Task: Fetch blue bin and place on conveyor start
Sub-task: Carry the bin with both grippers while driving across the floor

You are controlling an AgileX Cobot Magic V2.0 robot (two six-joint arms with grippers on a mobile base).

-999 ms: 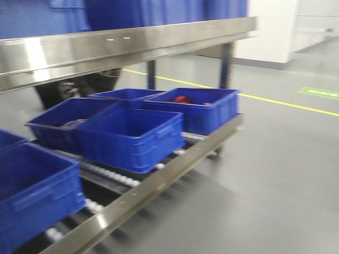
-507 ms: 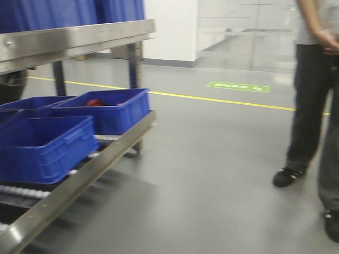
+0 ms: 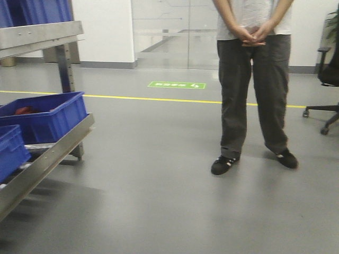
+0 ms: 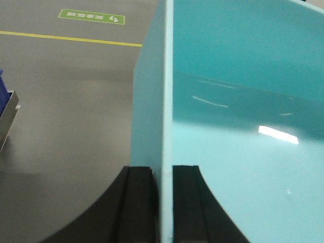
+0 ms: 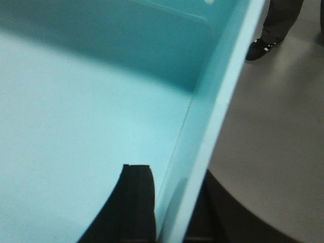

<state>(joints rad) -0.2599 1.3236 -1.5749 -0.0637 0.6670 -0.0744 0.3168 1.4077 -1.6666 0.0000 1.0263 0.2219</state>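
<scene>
The blue bin (image 4: 238,101), pale aqua with smooth walls, fills the left wrist view and the right wrist view (image 5: 76,111). My left gripper (image 4: 162,174) is shut on its left wall, one black finger outside and one inside. My right gripper (image 5: 169,187) is shut on its right wall the same way. The bin hangs above the grey floor. Neither the bin nor the grippers show in the front view. The conveyor start is out of view.
A steel roller rack (image 3: 50,153) with dark blue ribbed crates (image 3: 45,114) stands at the left. A person in dark trousers (image 3: 254,90) stands ahead on the grey floor; their shoe shows in the right wrist view (image 5: 260,48). An office chair (image 3: 326,79) is at the far right. A yellow floor line (image 3: 159,99) crosses ahead.
The front view has swung right: the rack and blue crates slid off to the left, and the standing person came to the centre.
</scene>
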